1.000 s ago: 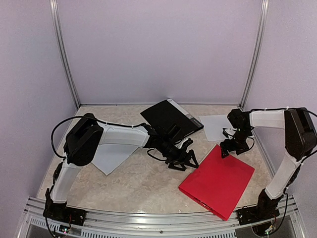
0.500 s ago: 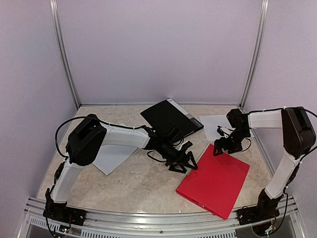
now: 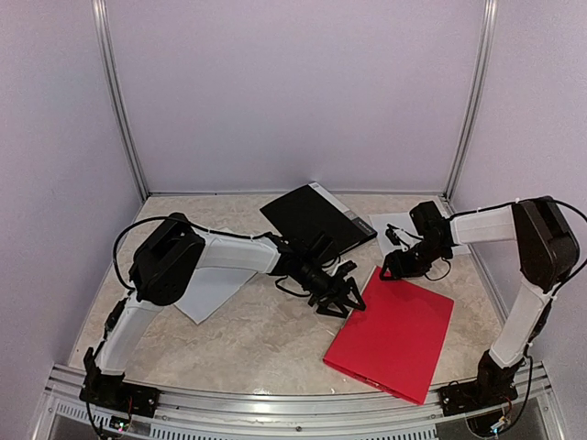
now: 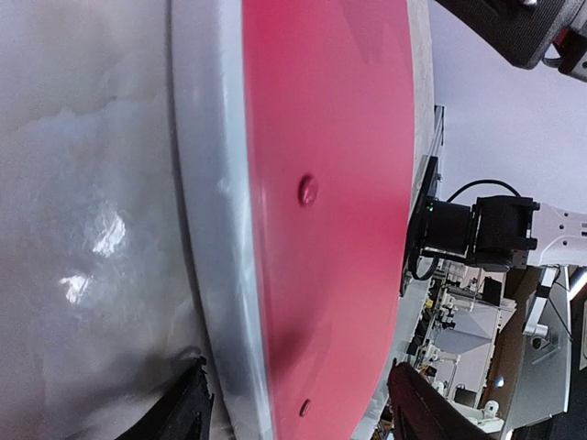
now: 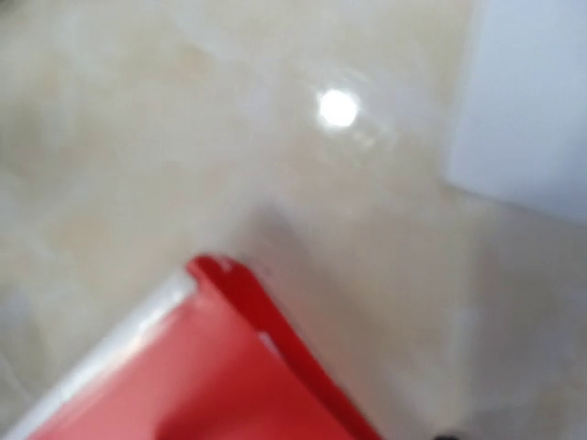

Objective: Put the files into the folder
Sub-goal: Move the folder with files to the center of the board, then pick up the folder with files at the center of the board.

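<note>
Since a second ago the right pincer (image 3: 396,266) has swung left onto the far corner of the red folder (image 3: 390,335), which has slid leftward; its opening I cannot tell; the left pincer (image 3: 337,299) stands part open astride the folder's left edge, gripping nothing; the folder is glossy, closed, long axis far-right to near-left; matte white files lie flat on the marbled desk (image 3: 266,339), the near file (image 3: 206,293) under the left arm, the far file (image 3: 381,225) behind the right pincer.

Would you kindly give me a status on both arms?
Left gripper open at red plastic folder edge. Right gripper at far corner, jaws unclear. White paper sheets outside.
</note>
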Robot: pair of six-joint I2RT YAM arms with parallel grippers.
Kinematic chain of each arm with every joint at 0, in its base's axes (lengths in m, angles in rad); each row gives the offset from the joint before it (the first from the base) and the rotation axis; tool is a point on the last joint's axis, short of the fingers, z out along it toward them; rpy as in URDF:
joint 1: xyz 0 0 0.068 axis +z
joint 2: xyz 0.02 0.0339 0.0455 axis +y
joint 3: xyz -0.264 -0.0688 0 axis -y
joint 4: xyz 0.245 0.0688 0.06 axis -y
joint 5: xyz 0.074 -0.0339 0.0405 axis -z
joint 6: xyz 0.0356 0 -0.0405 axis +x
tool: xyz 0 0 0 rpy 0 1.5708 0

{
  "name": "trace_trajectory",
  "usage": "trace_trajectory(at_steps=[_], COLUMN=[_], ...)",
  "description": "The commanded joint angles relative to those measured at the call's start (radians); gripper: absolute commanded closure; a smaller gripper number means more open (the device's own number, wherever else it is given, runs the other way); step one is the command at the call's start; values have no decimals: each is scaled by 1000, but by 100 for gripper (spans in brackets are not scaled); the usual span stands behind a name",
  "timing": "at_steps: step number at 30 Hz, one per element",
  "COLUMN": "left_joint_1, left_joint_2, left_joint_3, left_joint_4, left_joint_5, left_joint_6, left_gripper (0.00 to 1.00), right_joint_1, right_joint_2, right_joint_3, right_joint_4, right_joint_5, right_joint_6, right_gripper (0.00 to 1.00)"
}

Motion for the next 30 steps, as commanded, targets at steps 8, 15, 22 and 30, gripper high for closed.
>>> trace_trajectory(at_steps=[8, 15, 22, 30], left_joint_1=[12, 13, 28, 66], left_joint_2=[131, 172, 141, 8], left_joint_3=[57, 112, 42, -106], left_joint_4=[-51, -64, -5, 30], left_joint_5=[-62, -92, -126, -186], left_joint_6=[-33, -38, -64, -20], left_gripper=[51, 76, 100, 100], right_joint_1=[30, 55, 55, 56], right_joint_2=[100, 84, -6, -146], right_joint_3=[-54, -39, -17, 20], right_joint_4=[91, 93, 42, -44], right_joint_5=[-145, -140, -107, -44], right_joint_6=[23, 22, 15, 18], right_gripper=[50, 50, 47, 36])
